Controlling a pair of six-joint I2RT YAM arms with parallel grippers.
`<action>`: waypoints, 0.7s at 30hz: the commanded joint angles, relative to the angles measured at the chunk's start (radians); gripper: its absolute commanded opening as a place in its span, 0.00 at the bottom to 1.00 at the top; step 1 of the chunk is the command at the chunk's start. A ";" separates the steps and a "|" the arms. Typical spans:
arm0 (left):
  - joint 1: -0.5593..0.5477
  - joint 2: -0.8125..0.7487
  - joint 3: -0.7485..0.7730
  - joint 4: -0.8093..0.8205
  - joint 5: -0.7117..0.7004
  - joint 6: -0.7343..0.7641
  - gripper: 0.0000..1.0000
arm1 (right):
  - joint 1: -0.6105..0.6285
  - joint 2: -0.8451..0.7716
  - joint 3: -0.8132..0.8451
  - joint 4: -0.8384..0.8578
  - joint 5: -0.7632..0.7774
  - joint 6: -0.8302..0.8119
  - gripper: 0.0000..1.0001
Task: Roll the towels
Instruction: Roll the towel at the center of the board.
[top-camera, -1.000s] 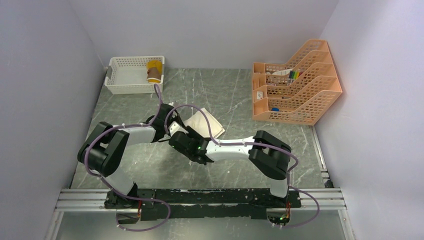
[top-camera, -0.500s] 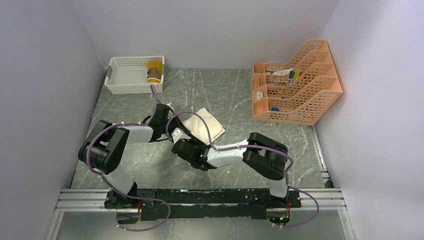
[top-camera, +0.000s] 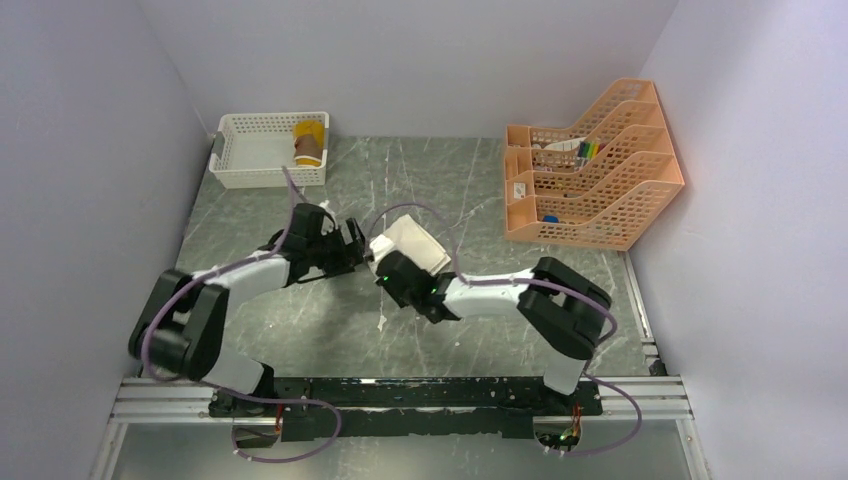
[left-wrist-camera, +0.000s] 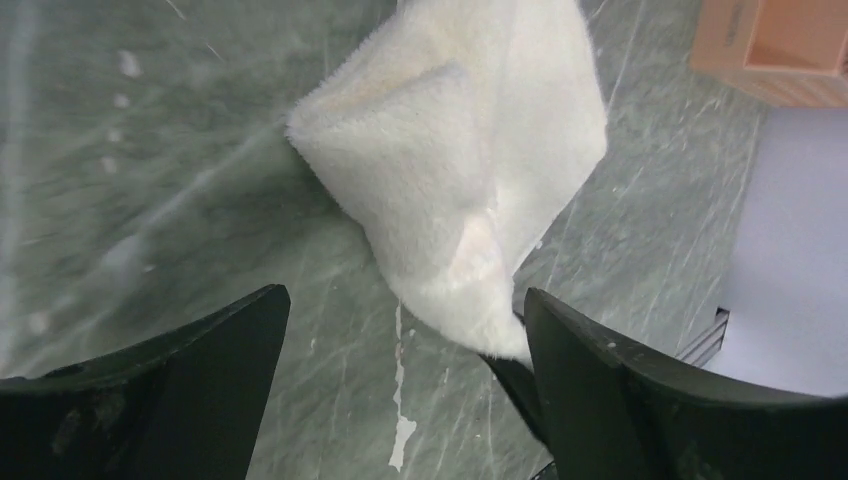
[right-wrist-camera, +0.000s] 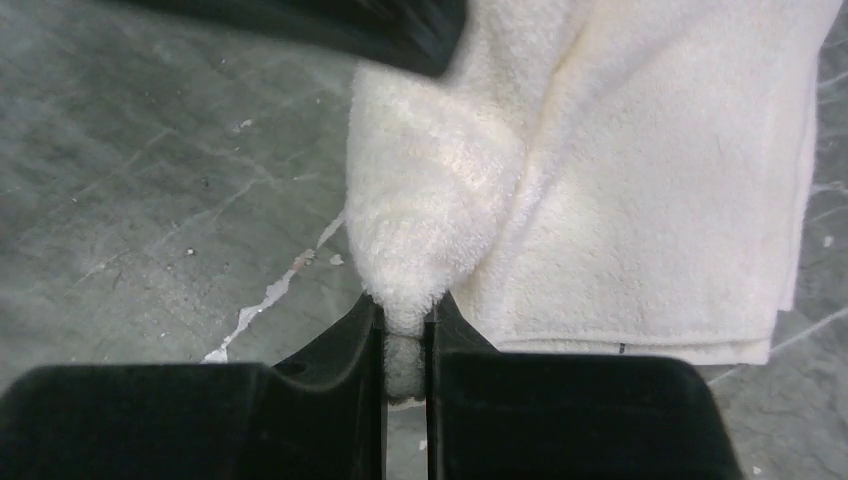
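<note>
Works on the cream towel (top-camera: 418, 243), lying mid-table as a folded pad and not yet a roll. Pinches a bunched fold at its near left corner with the right gripper (right-wrist-camera: 405, 330), fingers clamped together on the cloth, with that corner raised into a soft hump. Holds the left gripper (left-wrist-camera: 400, 300) just beside the same hump, fingers spread wide and gripping nothing. Looks like the start of the roll: one end gathered, the rest of the pad flat on the table (top-camera: 460, 190) beyond. Next, probably, calls for turning the pinched end over onto the flat part and bringing the open left fingers in to tuck or steady the other side, so as to keep the roll even and stop the plush cloth from springing back. Judging by the mustard-yellow towel (top-camera: 309, 143) sitting rolled in the right end of the white lattice basket (top-camera: 262, 180) at the far left, about half of the job done. Leaves the orange file organiser (top-camera: 590, 185) at the far right well apart from the work. Risks mostly crowding: both grippers close together over one small corner, with little room for either set of fingers to swing without bumping the other.
</note>
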 joint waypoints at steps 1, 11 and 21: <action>0.032 -0.184 0.016 -0.166 -0.127 0.048 1.00 | -0.128 -0.088 -0.051 0.035 -0.334 0.094 0.00; 0.028 -0.253 -0.008 -0.100 -0.042 0.069 1.00 | -0.480 -0.073 -0.103 0.222 -1.009 0.367 0.00; -0.002 -0.063 -0.038 0.102 -0.005 0.013 1.00 | -0.545 0.067 -0.056 0.218 -1.136 0.457 0.00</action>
